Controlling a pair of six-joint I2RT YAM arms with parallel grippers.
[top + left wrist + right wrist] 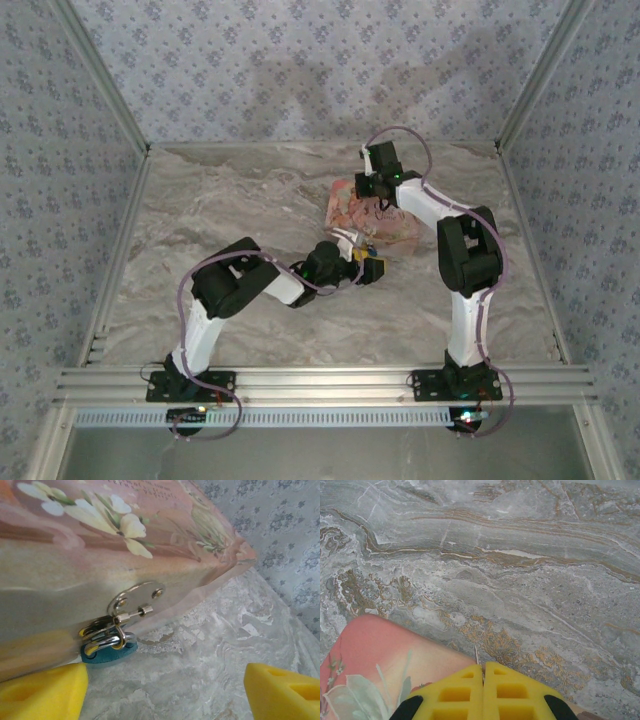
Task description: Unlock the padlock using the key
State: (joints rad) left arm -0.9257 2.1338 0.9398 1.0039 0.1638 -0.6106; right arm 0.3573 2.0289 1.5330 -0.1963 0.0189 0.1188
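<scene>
Yellow fingers of the left pincer point(165, 692) stood wide apart at the bottom of the left wrist view, holding nothing. Just past them, toward the lower left, the blue padlock point(108, 653) hung from a silver clasp point(136, 596) on the pink flower box point(75, 545). It lay sideways, close to the left finger, so this arm was nearer. Farther off, over the box's far end, the right pincer point(482, 672) was pressed shut on a thin metal bit, likely the key point(476, 656).

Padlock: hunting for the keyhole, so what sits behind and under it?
Behind the padlock is the wall of the floral box; under it, the marble table. The keyhole cannot be seen from this angle.
</scene>
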